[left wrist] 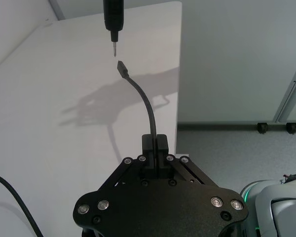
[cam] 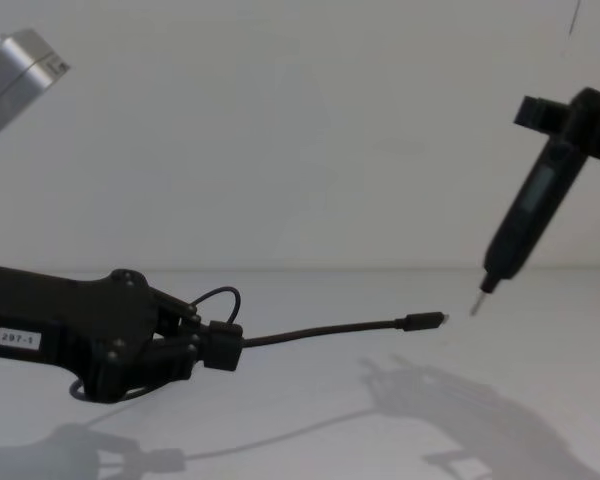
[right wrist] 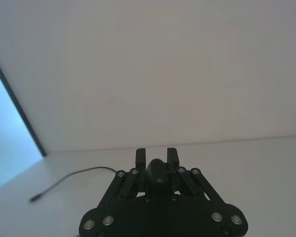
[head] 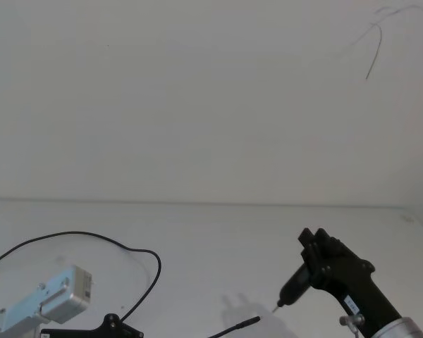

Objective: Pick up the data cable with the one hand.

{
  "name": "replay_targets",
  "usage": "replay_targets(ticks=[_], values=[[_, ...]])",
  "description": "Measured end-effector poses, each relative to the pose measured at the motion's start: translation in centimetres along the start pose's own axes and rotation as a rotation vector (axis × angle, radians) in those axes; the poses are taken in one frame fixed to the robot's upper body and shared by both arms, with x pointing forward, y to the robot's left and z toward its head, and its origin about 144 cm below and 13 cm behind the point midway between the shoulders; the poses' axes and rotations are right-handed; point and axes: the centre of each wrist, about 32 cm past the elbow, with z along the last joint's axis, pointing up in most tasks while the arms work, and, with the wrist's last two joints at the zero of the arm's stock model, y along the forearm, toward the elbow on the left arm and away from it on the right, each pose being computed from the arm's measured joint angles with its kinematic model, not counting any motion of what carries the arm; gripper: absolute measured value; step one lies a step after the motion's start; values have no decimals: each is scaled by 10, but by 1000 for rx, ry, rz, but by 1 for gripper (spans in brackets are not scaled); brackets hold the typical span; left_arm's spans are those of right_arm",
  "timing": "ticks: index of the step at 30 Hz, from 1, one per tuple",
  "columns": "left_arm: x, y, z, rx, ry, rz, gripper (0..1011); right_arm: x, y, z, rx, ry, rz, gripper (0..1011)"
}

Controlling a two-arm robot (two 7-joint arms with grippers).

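– Well, left gripper first: where is it, and what are the jaws doing?

– Low at the left in the chest view, reaching across above the worktop. Jaws clenched on the data cable. In the left wrist view the fingers sit tight on either side of the cord, no gap visible.

– Cable position?

– Gripped some way back from its plug. The free end sticks out forward from the jaws, roughly level in the chest view with a slight upward bow, clear of the worktop. Its shadow lies on the surface below. Behind the grip, the rest of the cord sweeps round in a wide loop at the lower left of the head view. Cannot tell whether that loop rests on the surface.

– Right gripper?

– Raised at the upper right of the chest view. Jaws grasping a black pen-like tool, which slants down and toward the left. In the right wrist view the fingers stand on either side of the tool's dark body.

– Tool tip against plug?

– The tip is just beside the plug's metal end and slightly higher. Not touching: a small gap shows in both the chest view and the left wrist view.

– Surroundings?

– White worktop, plain white wall behind it. Shadows of both arms fall on the worktop.
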Motion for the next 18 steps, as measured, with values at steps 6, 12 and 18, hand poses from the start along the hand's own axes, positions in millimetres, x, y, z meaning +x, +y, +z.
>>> replay_targets(ticks=[6, 12, 18], values=[[0, 0, 0, 0, 0, 0, 43, -7, 6, 4, -3, 86, 33, 251], [0, 1, 0, 0, 0, 1, 43, -11, 9, 7, -15, 138, 61, 251], [0, 1, 0, -1, 1, 1, 43, -14, 11, 8, -35, 151, 82, 251]])
